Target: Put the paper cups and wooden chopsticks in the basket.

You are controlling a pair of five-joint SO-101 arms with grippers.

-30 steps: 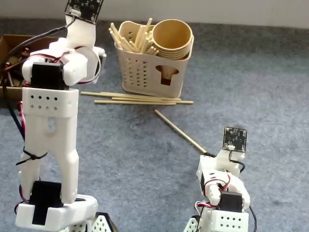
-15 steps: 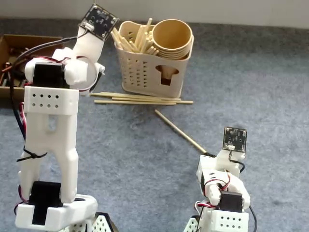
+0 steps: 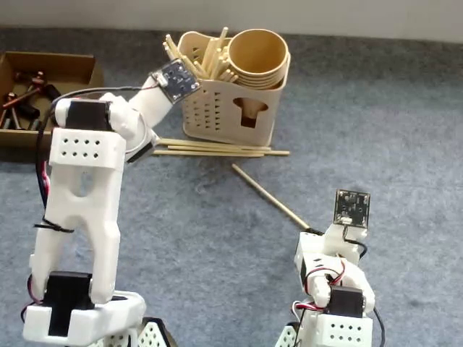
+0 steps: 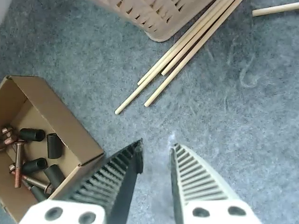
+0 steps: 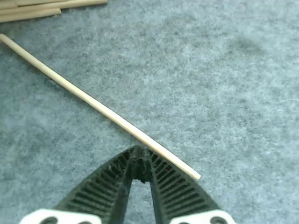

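Left pincer [image 4: 156, 145] first, on its own wrist camera: the jaws stand a little apart with nothing between them, hanging over grey carpet [image 4: 233, 116]. Past the tips lies a bundle of chopsticks [image 4: 187, 46], side by side and flat, running in beside a corner of the basket [image 4: 154, 21]. Near the pincer sits a cardboard box [image 4: 74, 135] with bolts and black sleeves inside.

Over to the right wrist camera: right pincer [image 5: 139, 150] is closed, tips pressed together, gripping nothing. The lone chopstick [image 5: 93, 105] lies flat on the carpet and crosses right at those tips. Touching or just beside, I cannot tell.

Now the high camera. The basket [image 3: 217, 108] stands upright at the back of the carpet. Inside it, a stack of paper cups [image 3: 258, 54] sits to the right, and standing chopsticks [image 3: 199, 61] lean to the left. The bundle of chopsticks [image 3: 217, 150] lies along the basket's front foot. The lone chopstick [image 3: 271, 196] runs diagonally from near the bundle toward the right arm [image 3: 333, 282]. The left arm [image 3: 83, 188] leans in, its wrist just beside the basket's left wall. The cardboard box [image 3: 51, 56] sits at the far left.
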